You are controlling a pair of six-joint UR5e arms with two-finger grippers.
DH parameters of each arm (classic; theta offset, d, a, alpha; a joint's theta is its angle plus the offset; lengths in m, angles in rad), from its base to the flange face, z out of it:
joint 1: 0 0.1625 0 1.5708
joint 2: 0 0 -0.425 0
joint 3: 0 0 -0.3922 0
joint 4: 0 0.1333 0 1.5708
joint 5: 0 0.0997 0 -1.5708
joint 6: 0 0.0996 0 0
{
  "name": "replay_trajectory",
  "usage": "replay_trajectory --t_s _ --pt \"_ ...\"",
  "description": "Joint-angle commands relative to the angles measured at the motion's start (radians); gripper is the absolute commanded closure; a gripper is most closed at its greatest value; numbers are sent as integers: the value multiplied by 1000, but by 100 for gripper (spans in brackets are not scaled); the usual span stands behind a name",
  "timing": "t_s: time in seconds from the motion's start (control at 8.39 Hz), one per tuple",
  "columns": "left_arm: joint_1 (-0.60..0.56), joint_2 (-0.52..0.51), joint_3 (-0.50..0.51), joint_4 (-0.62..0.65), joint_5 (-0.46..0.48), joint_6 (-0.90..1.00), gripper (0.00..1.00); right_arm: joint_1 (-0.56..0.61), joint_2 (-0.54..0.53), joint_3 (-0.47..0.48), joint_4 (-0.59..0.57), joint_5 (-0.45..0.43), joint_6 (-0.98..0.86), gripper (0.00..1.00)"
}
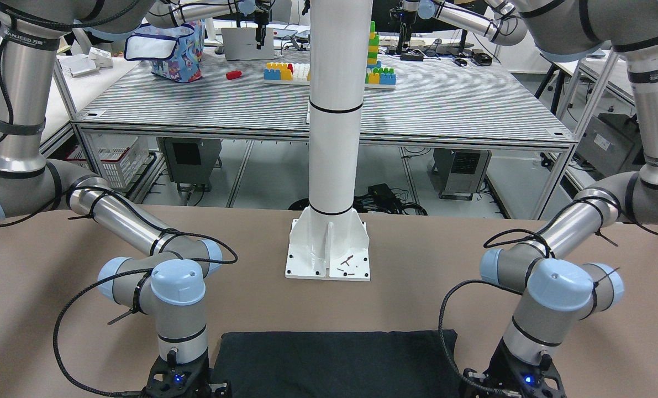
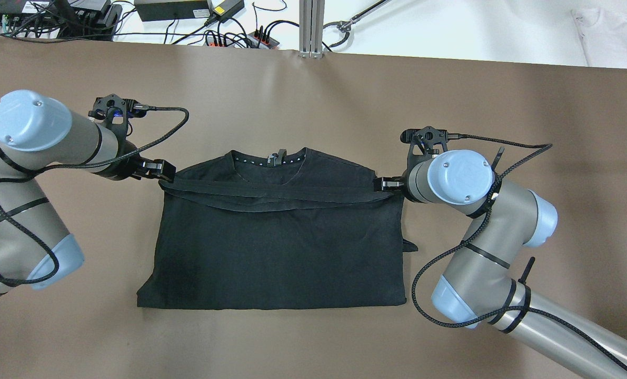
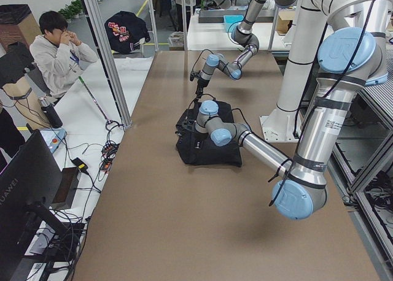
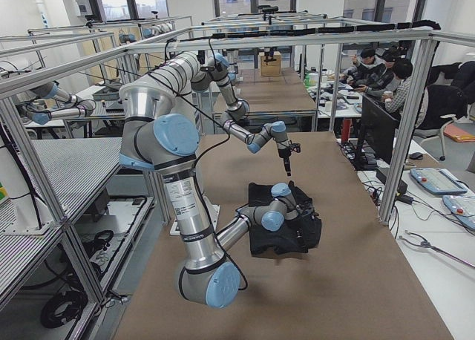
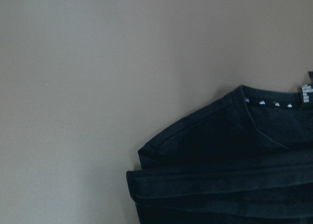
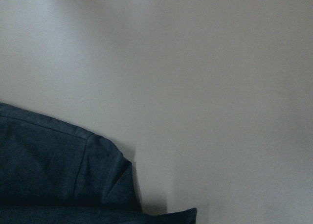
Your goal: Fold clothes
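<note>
A black T-shirt (image 2: 276, 247) lies flat on the brown table, collar (image 2: 271, 158) at the far side. Its lower part is folded up, and the hem forms a taut band (image 2: 271, 192) just below the collar. My left gripper (image 2: 160, 172) is opening at the band's left end. My right gripper (image 2: 389, 187) is opening at the band's right end. The band lies over the shirt's shoulders. The left wrist view shows the shoulder and folded layers (image 5: 234, 175). The right wrist view shows the other shoulder (image 6: 49, 170). The fingers show in neither wrist view.
The white pillar base (image 1: 329, 249) stands on the table's robot side. A folded white garment (image 2: 613, 31) and cables (image 2: 213, 31) lie beyond the far edge. Bare brown table (image 2: 313, 95) surrounds the shirt. An operator (image 3: 58, 54) sits beyond that edge.
</note>
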Motion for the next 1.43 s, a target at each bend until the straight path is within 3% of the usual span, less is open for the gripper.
replay_trajectory --t_s 0.0,0.36,0.71,0.83,1.07,1.31 --pt "42 119 -129 -11 -19 2 0 -6 -12 25 1 1 -8 6" --pt "157 228 -140 -142 -6 -5 0 -6 -13 22 1 -1 -8 6" --pt "289 299 -134 -241 83 -56 1 -7 -13 19 1 -7 -8 6" --pt "324 297 -129 -241 111 -65 4 -7 -15 19 1 -7 -8 6" --pt "349 297 -123 -242 114 -67 24 -6 -15 19 1 -8 -10 6" --pt "353 297 -114 -241 114 -65 25 -7 -15 19 1 -8 -8 6"
